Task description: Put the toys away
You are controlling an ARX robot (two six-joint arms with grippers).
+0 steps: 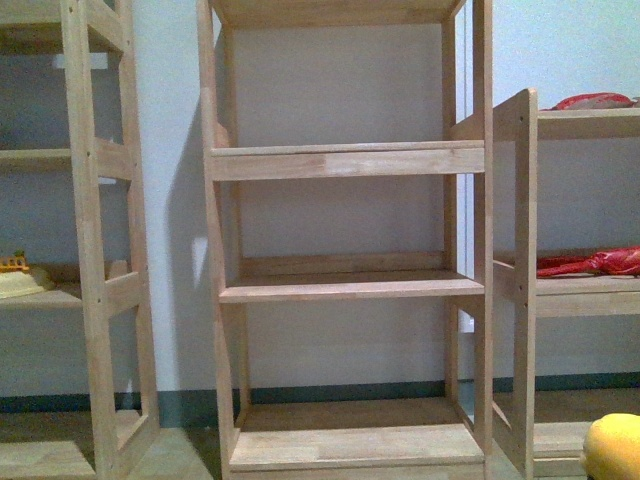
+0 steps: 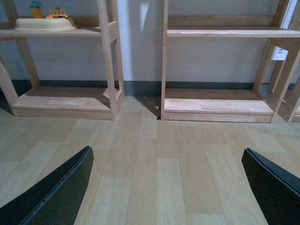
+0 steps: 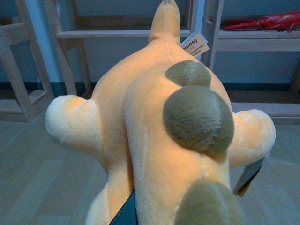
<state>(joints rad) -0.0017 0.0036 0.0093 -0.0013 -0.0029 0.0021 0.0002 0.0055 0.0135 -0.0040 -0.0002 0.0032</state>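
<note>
The orange-yellow plush animal [image 3: 140, 136] fills the right wrist view, with olive-brown bumps along its back, stubby limbs and a paper tag. My right gripper [image 3: 185, 199] is shut on the plush animal; its dark fingers [image 3: 126, 211] show only as slivers under the body. A yellow edge of the plush [image 1: 612, 445] shows at the bottom right of the front view, low by the floor. My left gripper [image 2: 168, 187] is open and empty above the wooden floor, its black fingers [image 2: 56, 192] wide apart.
A wooden shelf unit [image 1: 345, 160] with three empty boards stands straight ahead against the wall. A left unit [image 1: 95, 290] holds a cream tray with small toys [image 2: 44, 22]. A right unit [image 1: 525, 270] holds red toys [image 1: 600, 262].
</note>
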